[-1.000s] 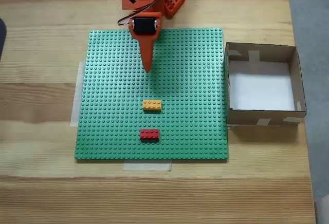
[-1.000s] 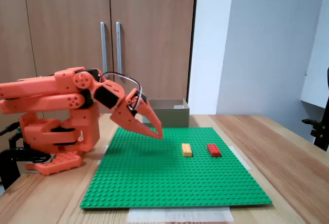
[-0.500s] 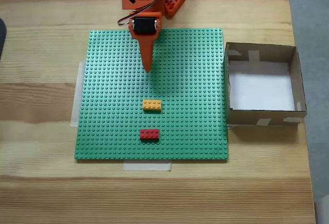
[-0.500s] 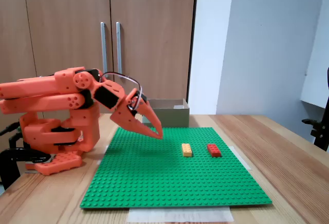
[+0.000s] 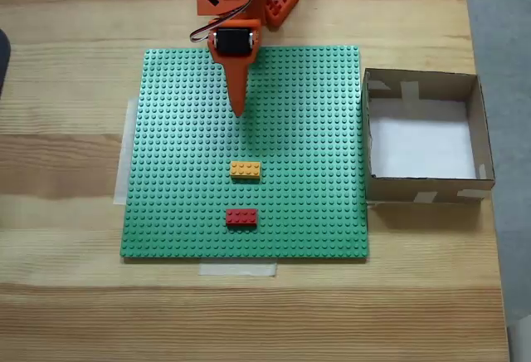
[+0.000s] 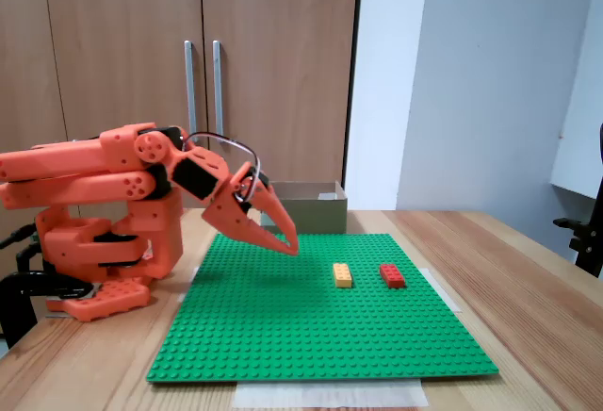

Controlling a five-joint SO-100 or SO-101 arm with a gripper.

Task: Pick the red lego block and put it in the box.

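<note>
So the orange 3D-printed jaws (image 5: 238, 111) are pressed together into one point, nothing between them, tip hanging a bit above the green studded baseplate (image 5: 166, 171). In the side-on fixed view the jaws (image 6: 288, 246) slope down and forward off the folded-up orange arm (image 6: 94, 180), with clear air under the tip.

Using the baseplate as the reference: the tip is over its half nearer the arm's base, roughly mid-width. The small orange-yellow plastic brick (image 5: 245, 169) sits about at the plate's centre. The small red rectangular lego block (image 5: 241, 217) is past that, towards the plate's far edge away from the arm, on the studs and untouched. In the side view the red block (image 6: 391, 275) is just beyond the yellow one (image 6: 341, 274).

What matters for the reach: the red block lies almost dead straight ahead of the jaws, yellow brick bang in between, so I'd say the arm has to go over or past it. The red block's long axis runs across the reach direction, so closing over its short width looks doable if the jaws open first.

The shallow brown cardboard box with the white floor (image 5: 475, 129) sits on the wooden bench (image 5: 66, 312), just off the baseplate's right edge in the top view, with nothing inside. Pick not started yet, I reckon.
</note>
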